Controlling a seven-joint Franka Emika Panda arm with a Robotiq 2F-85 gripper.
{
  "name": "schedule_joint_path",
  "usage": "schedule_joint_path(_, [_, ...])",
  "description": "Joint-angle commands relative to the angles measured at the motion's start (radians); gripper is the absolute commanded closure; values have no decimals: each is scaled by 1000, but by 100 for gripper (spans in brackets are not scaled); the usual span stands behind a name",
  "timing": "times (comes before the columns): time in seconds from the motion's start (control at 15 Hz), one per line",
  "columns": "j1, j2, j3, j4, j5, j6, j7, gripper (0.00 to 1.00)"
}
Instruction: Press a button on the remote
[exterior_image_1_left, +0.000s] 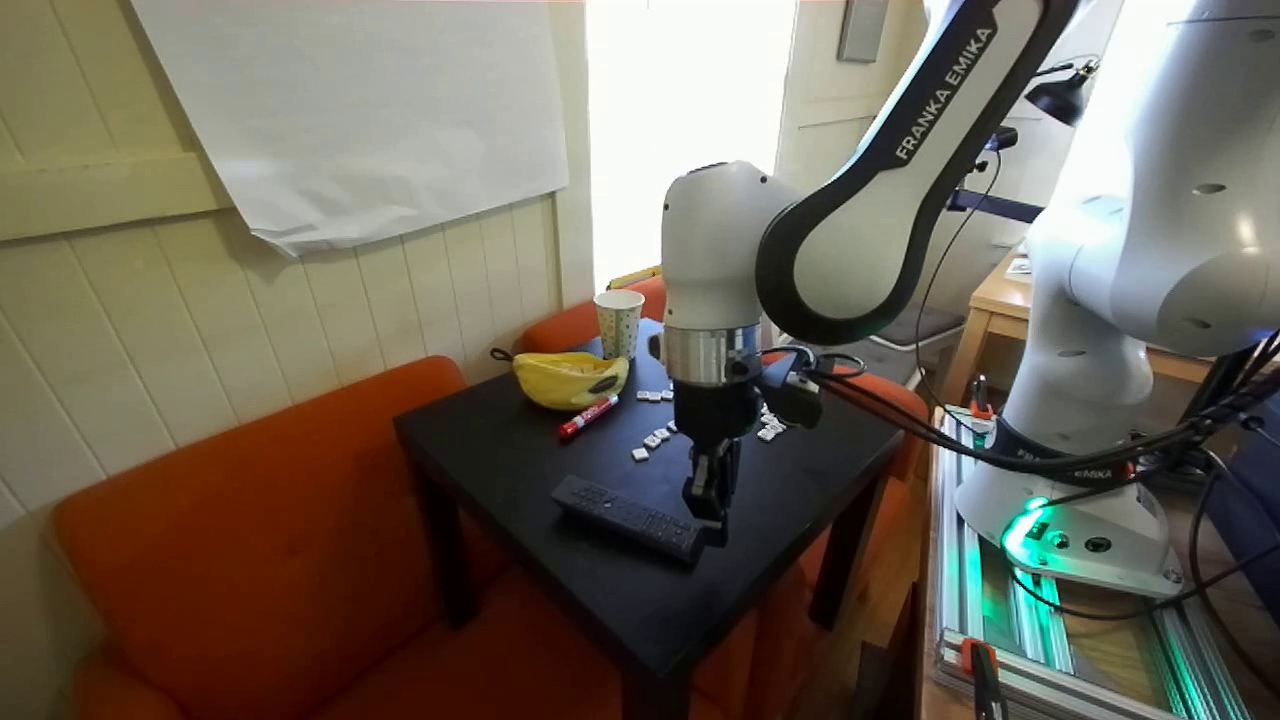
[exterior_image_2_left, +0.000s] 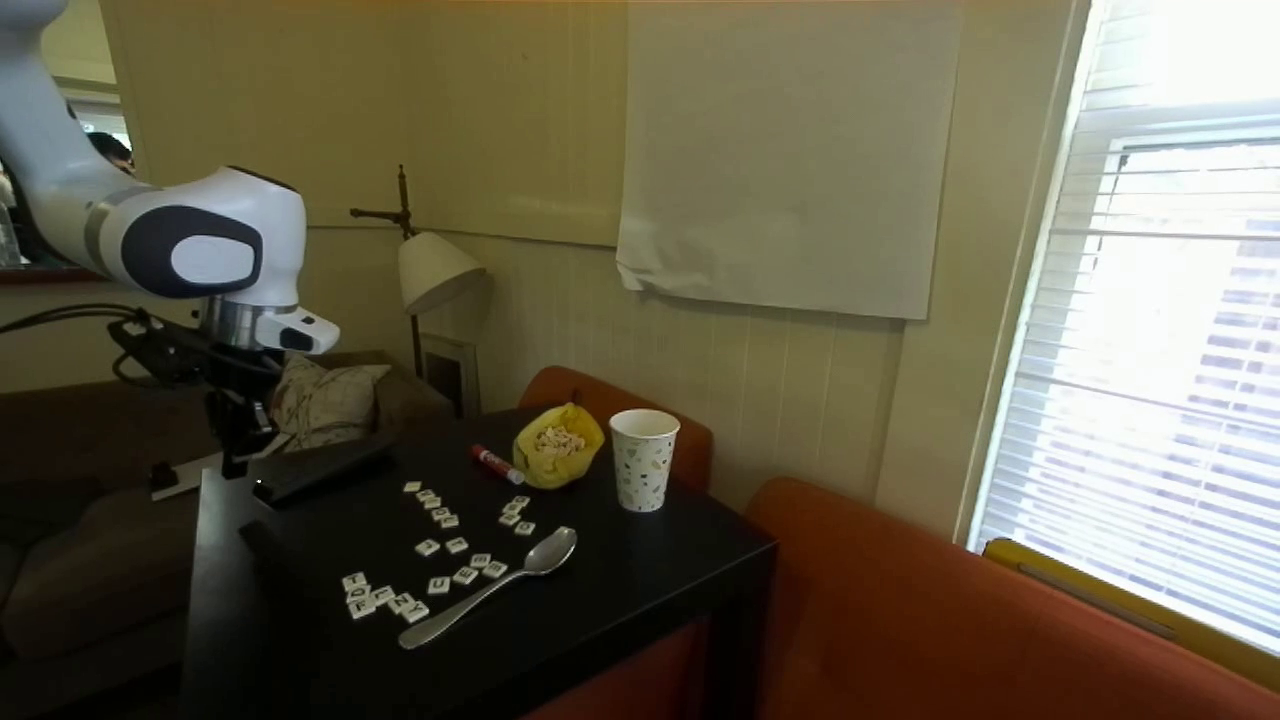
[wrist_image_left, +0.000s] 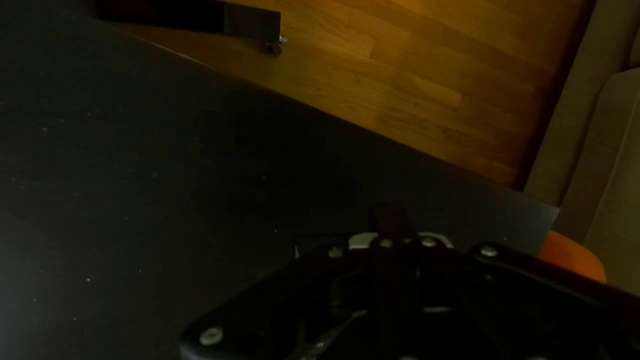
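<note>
The remote (exterior_image_1_left: 625, 515) is a flat black slab with rows of buttons, lying on the black table (exterior_image_1_left: 480, 450) near its edge. It also shows dimly in an exterior view (exterior_image_2_left: 325, 472). My gripper (exterior_image_1_left: 714, 525) points down beside the remote's near end, and its tips also show in an exterior view (exterior_image_2_left: 236, 466) close to that end. Whether they touch the remote I cannot tell. In the wrist view the gripper's fingers (wrist_image_left: 392, 217) are together with nothing seen between them. A dark edge beside them, perhaps the remote's end (wrist_image_left: 315, 241), is mostly hidden by the gripper.
A yellow banana-shaped pouch (exterior_image_1_left: 570, 380), a red marker (exterior_image_1_left: 589, 417) and a paper cup (exterior_image_1_left: 619, 322) stand or lie farther back. Several white letter tiles (exterior_image_2_left: 465, 575) and a spoon (exterior_image_2_left: 490, 590) lie on the table. Orange seats (exterior_image_1_left: 260, 530) surround the table.
</note>
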Motion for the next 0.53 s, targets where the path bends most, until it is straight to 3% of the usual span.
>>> schedule_joint_path(0.0, [10,39,12,2,-21,83,51,100])
schedule_joint_path(0.47, [6,39,7,-18,-83,144,138,100])
